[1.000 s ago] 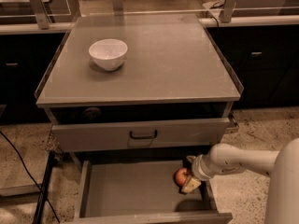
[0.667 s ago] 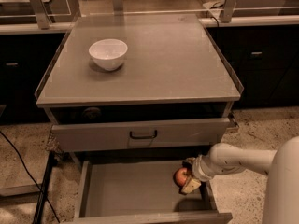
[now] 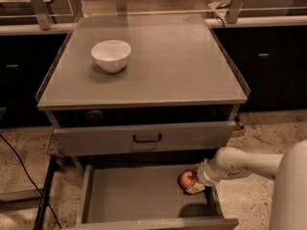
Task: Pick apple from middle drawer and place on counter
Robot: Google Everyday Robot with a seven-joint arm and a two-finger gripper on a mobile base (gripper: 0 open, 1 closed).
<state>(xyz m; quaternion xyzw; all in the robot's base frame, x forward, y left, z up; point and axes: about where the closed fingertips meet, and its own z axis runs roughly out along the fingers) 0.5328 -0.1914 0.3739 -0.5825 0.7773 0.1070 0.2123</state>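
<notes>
The small red and yellowish apple (image 3: 186, 178) lies in the open middle drawer (image 3: 139, 198), at its right side near the back. My gripper (image 3: 194, 183) reaches in from the right on the white arm and sits right against the apple, its tip touching the apple's right and lower side. The grey counter (image 3: 182, 66) is the flat top of the cabinet above, with a raised rim along its sides.
A white bowl (image 3: 111, 55) stands on the counter's left rear part. A shut grey drawer front with a black handle (image 3: 147, 138) sits just above the open drawer. Dark cabinets under pale worktops flank both sides. A black cable (image 3: 24, 171) runs across the floor at left.
Almost nothing has moved; the arm and gripper stay at the apple in the same place in the drawer.
</notes>
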